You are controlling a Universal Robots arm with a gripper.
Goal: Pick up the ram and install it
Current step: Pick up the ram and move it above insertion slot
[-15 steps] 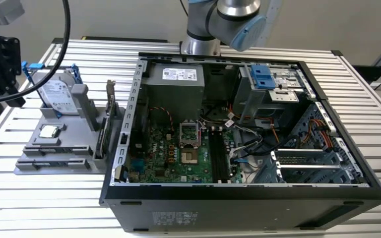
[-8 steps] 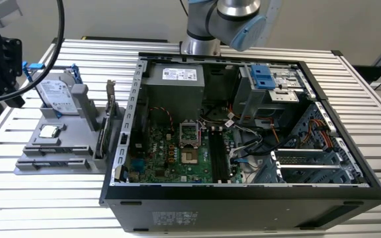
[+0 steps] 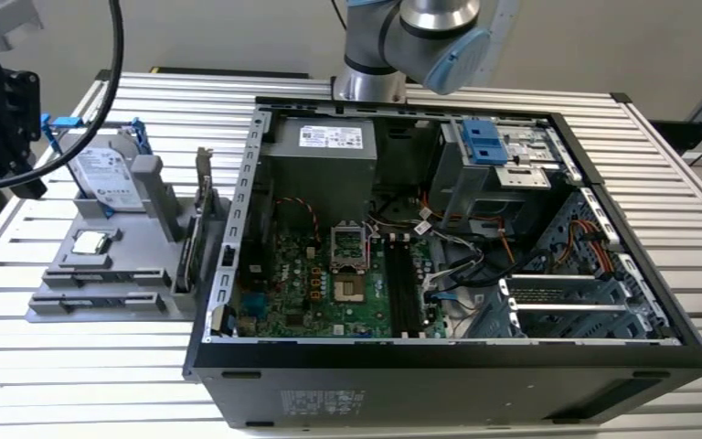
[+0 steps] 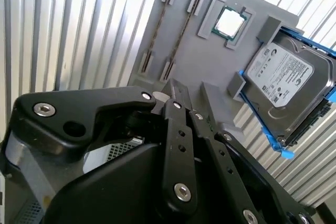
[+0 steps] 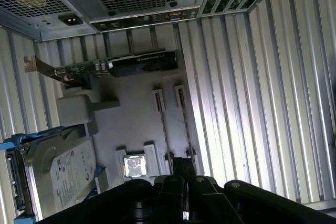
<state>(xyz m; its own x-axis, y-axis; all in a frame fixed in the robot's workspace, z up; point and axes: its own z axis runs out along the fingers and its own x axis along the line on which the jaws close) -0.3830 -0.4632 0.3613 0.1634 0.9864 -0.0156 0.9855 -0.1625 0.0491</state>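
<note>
Ram (image 4: 182,32) is standing on edge in a slot of the gray holder (image 4: 210,61), beside the processor chip (image 4: 230,23), on the slatted worktop (image 4: 79,24) and outside the computer case (image 3: 449,366). It's looking light, thin, stiff and fragile, so I'm judging a pinch across the flat faces at mid-length as safest, avoiding the contact edge. Tool (image 4: 174,88) is hovering just short of the slot's end, fingers looking pressed together, pinching nothing.
</note>
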